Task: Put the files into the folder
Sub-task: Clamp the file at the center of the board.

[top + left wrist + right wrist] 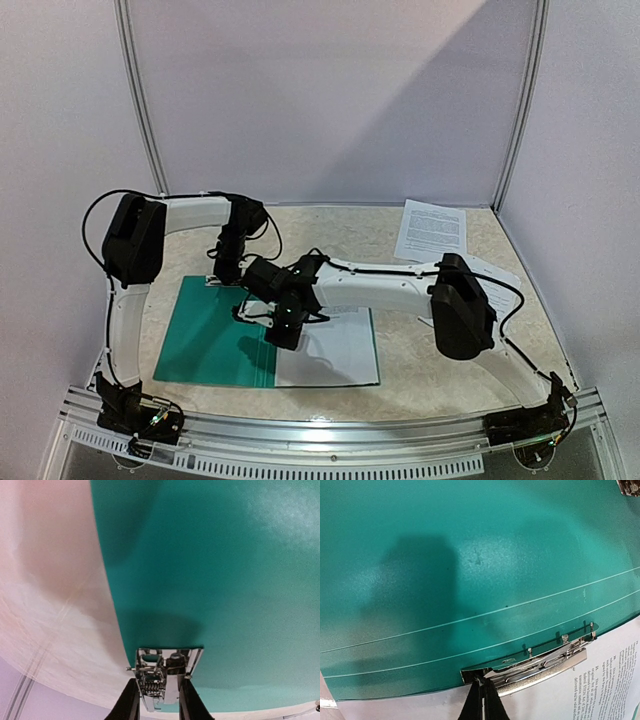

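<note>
The beige stone-patterned table (434, 409) carries the teal-green folder (205, 340), which lies open and flat on the near left part, between the two arm bases. One printed sheet (335, 355) covers the folder's right half, its text visible in the right wrist view. A second printed sheet (430, 230) lies on bare table at the far right corner, well apart from the folder.

A long metal clamp (540, 665) sits inside the folder, along the edge of the sheet lying there. A small spring clip (165, 680) sits at the folder's far edge.

The left gripper (159, 690) reaches down at that far edge; its jaws stand a little apart, closed against both sides of the small spring clip, which they hold. The right gripper (482, 687) hangs over the middle of the folder with its jaws pressed fully together, their tips at the near end of the long metal clamp. Whether they pinch part of it cannot be told.
</note>
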Action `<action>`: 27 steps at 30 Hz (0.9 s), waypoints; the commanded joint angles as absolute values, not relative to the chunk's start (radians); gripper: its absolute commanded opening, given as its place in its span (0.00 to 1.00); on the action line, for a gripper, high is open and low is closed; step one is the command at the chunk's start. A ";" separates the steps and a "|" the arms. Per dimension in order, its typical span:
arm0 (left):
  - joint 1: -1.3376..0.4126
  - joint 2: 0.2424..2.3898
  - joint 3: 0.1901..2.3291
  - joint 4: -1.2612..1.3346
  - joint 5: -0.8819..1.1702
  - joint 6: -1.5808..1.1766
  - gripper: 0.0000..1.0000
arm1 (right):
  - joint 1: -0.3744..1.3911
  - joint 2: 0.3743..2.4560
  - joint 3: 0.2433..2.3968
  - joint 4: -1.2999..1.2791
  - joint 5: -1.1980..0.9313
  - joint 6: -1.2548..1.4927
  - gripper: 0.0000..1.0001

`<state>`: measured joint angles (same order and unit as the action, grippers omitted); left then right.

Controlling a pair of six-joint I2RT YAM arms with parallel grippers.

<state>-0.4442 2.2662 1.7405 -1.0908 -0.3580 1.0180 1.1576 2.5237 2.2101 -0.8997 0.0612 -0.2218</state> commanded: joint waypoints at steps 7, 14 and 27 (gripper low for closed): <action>-0.434 2.349 1.728 -1.157 -0.289 1.038 0.06 | 1.147 2.691 2.209 -0.807 0.043 -0.159 0.00; -0.431 2.349 1.731 -1.158 -0.286 1.031 0.06 | 1.124 2.737 2.253 -0.915 0.041 -0.115 0.00; -0.428 2.363 1.753 -1.179 -0.279 1.027 0.06 | 1.257 2.753 2.278 -0.928 0.400 -0.422 0.00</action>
